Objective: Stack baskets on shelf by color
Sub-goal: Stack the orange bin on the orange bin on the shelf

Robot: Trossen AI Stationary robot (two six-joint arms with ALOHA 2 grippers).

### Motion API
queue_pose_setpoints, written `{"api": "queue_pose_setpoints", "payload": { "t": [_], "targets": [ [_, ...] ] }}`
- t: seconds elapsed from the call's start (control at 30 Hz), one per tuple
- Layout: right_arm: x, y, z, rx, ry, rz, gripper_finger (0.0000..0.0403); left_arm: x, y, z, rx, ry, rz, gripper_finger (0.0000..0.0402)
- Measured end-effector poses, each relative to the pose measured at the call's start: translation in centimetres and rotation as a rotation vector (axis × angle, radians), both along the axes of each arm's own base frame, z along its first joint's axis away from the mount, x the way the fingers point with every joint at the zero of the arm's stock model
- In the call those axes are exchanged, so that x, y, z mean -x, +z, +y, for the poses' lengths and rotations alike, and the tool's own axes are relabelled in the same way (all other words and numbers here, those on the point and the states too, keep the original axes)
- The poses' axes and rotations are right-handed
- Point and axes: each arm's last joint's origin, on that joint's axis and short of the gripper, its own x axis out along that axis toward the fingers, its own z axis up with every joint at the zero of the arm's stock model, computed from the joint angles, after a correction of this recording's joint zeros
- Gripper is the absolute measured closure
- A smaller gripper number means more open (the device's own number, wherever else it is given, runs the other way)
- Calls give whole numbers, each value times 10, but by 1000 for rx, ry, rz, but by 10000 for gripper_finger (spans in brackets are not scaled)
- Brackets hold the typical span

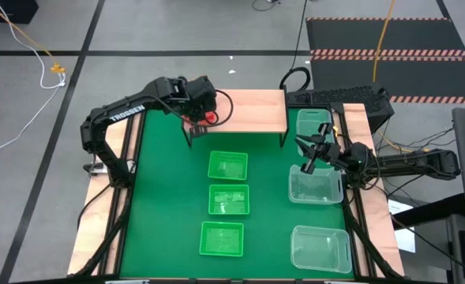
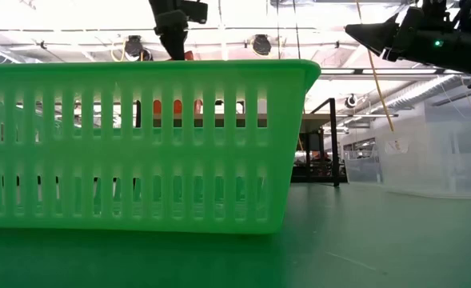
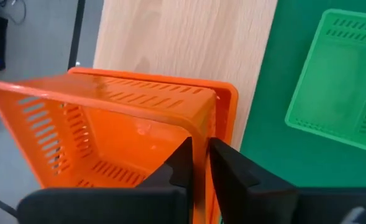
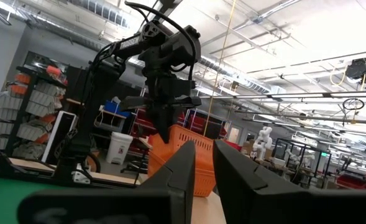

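My left gripper (image 1: 203,106) is shut on a red basket (image 3: 108,143) over the left end of the light-wood shelf (image 1: 244,110). A second red rim (image 3: 223,93) shows just beneath the held basket. Three green baskets (image 1: 227,166) (image 1: 229,199) (image 1: 222,238) lie in a row on the green mat. Three clear baskets (image 1: 314,122) (image 1: 315,186) (image 1: 320,248) lie along the right side. My right gripper (image 1: 309,155) hovers shut and empty above the far clear basket. My left gripper pinches the red basket's end wall at its rim (image 3: 201,146), one finger (image 3: 181,163) inside the basket and one (image 3: 227,167) outside. The fingers come from above, pointing down. The basket hangs tilted below them, over the shelf's left end.
The nearest green basket (image 2: 139,144) fills most of the low view. The shelf's black legs (image 1: 189,140) stand at the mat's far edge. Bare shelf board lies to the right of the red basket. A dark box (image 1: 350,99) sits behind the far clear basket.
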Motion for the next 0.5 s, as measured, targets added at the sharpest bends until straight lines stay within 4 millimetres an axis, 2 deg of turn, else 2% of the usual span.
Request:
{"api": "queue_pose_setpoints", "payload": {
  "t": [0.13,0.5],
  "targets": [
    [0,0,0,0,0,0,353,0,0,0,-1,16,-7,335],
    [0,0,0,-4,2,-1,353,-6,4,3,-68,69,-72,252]
  ]
}}
